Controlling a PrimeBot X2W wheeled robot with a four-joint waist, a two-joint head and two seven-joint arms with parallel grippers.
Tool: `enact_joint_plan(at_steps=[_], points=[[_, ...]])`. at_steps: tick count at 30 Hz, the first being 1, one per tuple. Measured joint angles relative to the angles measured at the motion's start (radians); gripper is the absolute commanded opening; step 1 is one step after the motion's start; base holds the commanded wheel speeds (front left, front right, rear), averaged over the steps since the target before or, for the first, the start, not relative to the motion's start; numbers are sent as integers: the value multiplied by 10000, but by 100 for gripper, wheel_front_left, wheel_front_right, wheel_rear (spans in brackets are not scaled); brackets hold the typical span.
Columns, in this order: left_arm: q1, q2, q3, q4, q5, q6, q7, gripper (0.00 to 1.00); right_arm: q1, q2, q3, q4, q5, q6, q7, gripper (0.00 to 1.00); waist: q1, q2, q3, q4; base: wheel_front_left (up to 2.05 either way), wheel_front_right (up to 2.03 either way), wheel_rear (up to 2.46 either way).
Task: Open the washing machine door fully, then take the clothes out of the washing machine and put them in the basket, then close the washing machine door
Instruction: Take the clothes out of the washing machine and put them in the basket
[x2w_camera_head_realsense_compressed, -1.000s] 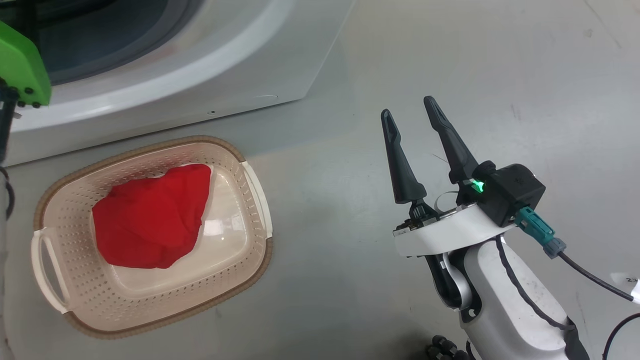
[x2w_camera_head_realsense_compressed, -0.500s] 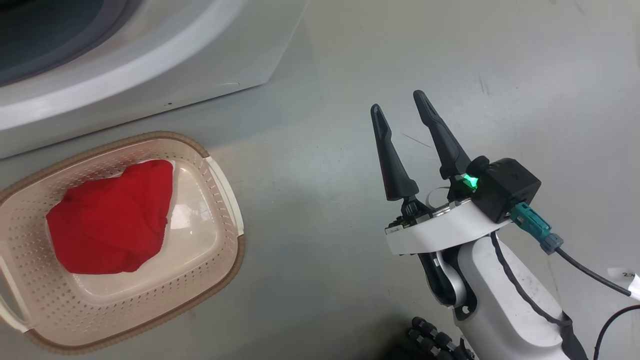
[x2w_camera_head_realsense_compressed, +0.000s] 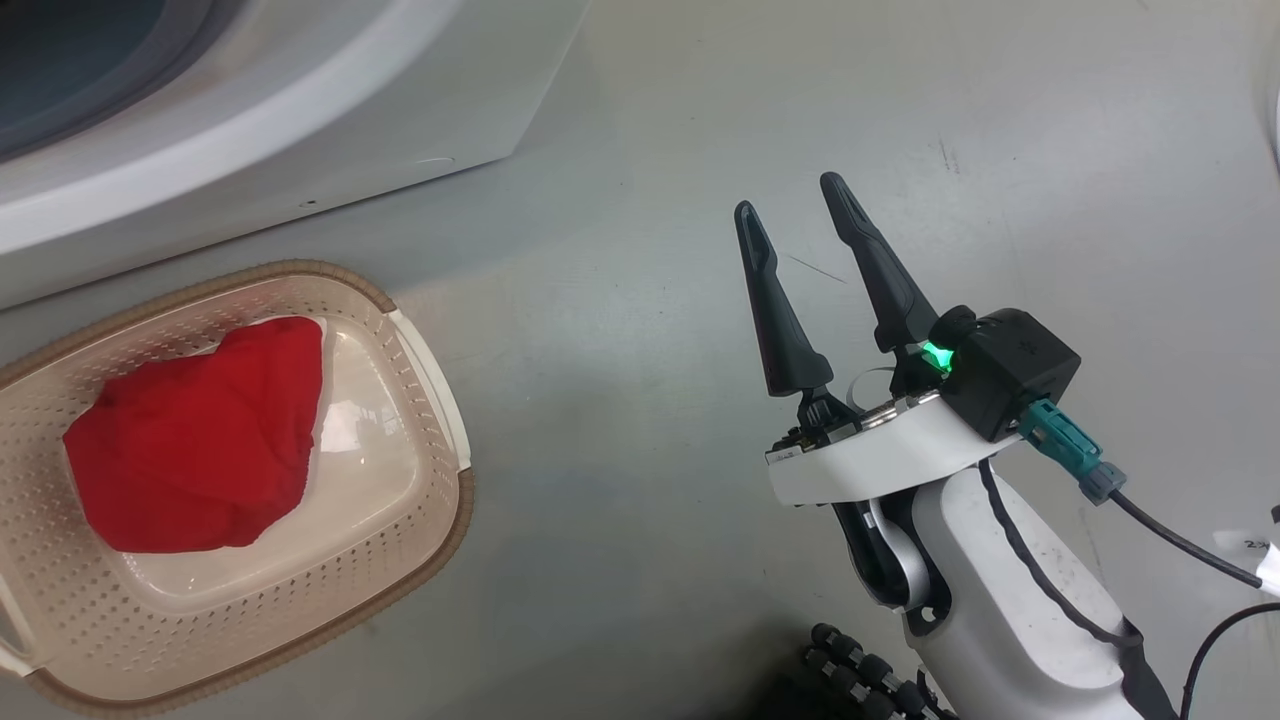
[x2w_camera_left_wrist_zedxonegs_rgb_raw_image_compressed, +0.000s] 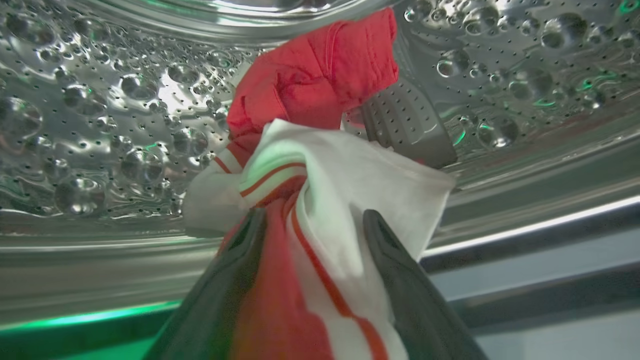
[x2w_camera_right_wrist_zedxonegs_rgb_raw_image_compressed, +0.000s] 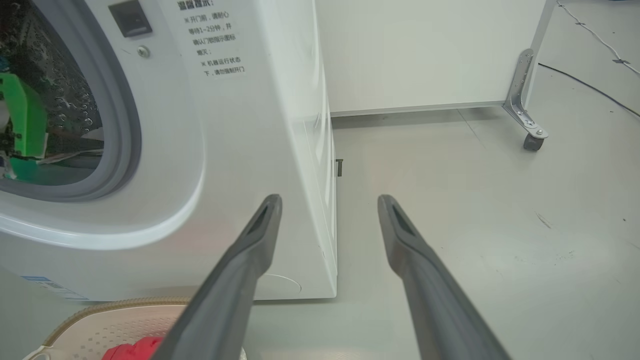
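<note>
left hand (x2w_camera_left_wrist_zedxonegs_rgb_raw_image_compressed: 315, 216): inside the steel drum (x2w_camera_left_wrist_zedxonegs_rgb_raw_image_compressed: 100, 125), its two dark fingers spread wide. Cloth lies between them, and no pinch on it shows.
red-and-white garment (x2w_camera_left_wrist_zedxonegs_rgb_raw_image_compressed: 325, 165): bunched on the drum wall. Its white panel and striped trim lie nearest the left hand, and its red part rises behind.
right hand (x2w_camera_head_realsense_compressed: 788, 197): in the air above the grey floor (x2w_camera_head_realsense_compressed: 650, 100), fingers wide apart with nothing between them. It is well to the right of the basket.
basket (x2w_camera_head_realsense_compressed: 385, 570): on the floor just in front of the washing machine (x2w_camera_head_realsense_compressed: 300, 130), with the brown rim uppermost.
red garment (x2w_camera_head_realsense_compressed: 195, 440): crumpled in the basket, towards its left side. The bare cream bottom shows to its right.
machine mouth: the right wrist view shows the grey rubber ring (x2w_camera_right_wrist_zedxonegs_rgb_raw_image_compressed: 131, 125) uncovered, with a green housing (x2w_camera_right_wrist_zedxonegs_rgb_raw_image_compressed: 22, 117) inside it.
machine front: white, with printed text above the right hand's fingers.
</note>
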Motion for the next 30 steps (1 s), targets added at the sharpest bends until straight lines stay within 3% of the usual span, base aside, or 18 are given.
enact_joint_plan(at_steps=[2, 3, 4, 5, 6, 17, 30], points=[[-39, 0, 4, 63, -10, 8, 73, 100, -6, -2, 2, 0, 0, 0, 0, 100, 0, 0, 4, 2, 0, 0, 0], [-97, -4, 17, 128, -38, 42, 173, 81, -22, 0, 10, 0, 0, 0, 0, 100, 0, 0, 6, 4, 0, 0, 0], [-188, -12, 15, 201, -86, 46, 303, 47, -35, 0, 12, 0, 0, 0, 0, 100, 0, 0, 8, 6, 0, 0, 0], [-257, -21, 15, 253, -96, 46, 408, 35, -47, -2, 13, 2, 0, 0, 0, 100, 0, 0, 10, 8, 0, 0, 0], [-310, -23, 10, 295, -96, 46, 474, 0, -61, 0, 15, 2, 0, 0, 0, 100, 0, 0, 12, 11, 0, 0, 0], [-519, -219, -88, 543, -86, 71, 322, 0, -181, -4, -58, 67, -10, -4, 0, 100, 0, 0, -22, 105, 0, 0, 0], [-502, -1248, 221, 546, -669, 71, -1624, 0, -182, -4, -259, 288, -253, -75, 0, 100, -1, 0, -371, 521, 0, 0, 0]])
